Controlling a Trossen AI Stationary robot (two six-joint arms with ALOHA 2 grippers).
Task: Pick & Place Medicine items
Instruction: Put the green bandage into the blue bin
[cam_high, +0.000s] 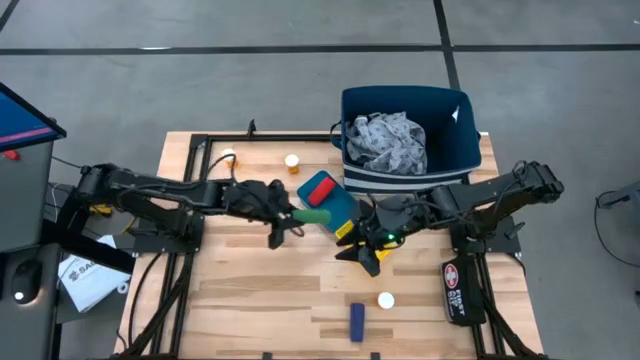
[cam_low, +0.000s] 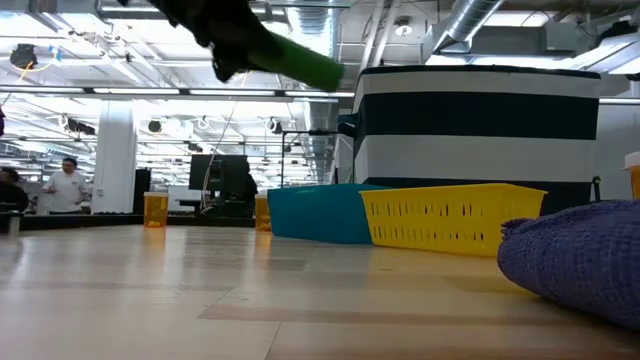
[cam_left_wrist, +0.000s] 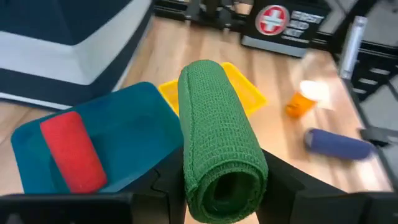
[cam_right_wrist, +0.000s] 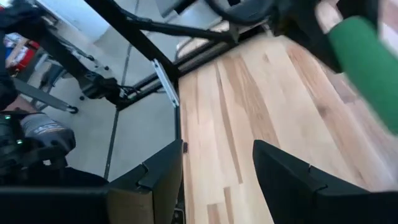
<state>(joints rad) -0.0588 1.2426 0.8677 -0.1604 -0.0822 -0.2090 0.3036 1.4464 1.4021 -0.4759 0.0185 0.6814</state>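
Note:
My left gripper (cam_high: 292, 216) is shut on a green rolled bandage (cam_high: 315, 215), lifted at the near edge of a blue tray (cam_high: 338, 208). A red roll (cam_high: 318, 187) lies in that tray. A yellow tray (cam_high: 346, 231) sits beside it, partly under my right gripper (cam_high: 366, 256), which is open and touches nothing. Two orange white-capped bottles stand near the far edge, and another (cam_high: 385, 299) stands near the front. A blue roll (cam_high: 357, 320) lies at the near edge. My left gripper pinches the green roll near one end (cam_left_wrist: 221, 186) between its two fingers (cam_left_wrist: 166, 186), one on each side. The fingers come roughly level from the table's left, and the roll sticks out ahead along them. It is lifted clear (cam_low: 300, 60) above the trays.
A dark blue bin (cam_high: 445, 150) with a grey patterned cloth (cam_high: 390, 140) in it stands at the far right. A first-aid pouch (cam_high: 461, 290) lies near the right arm's base. Bare wood lies left of the trays and toward the near-left corner. People show in the room behind.

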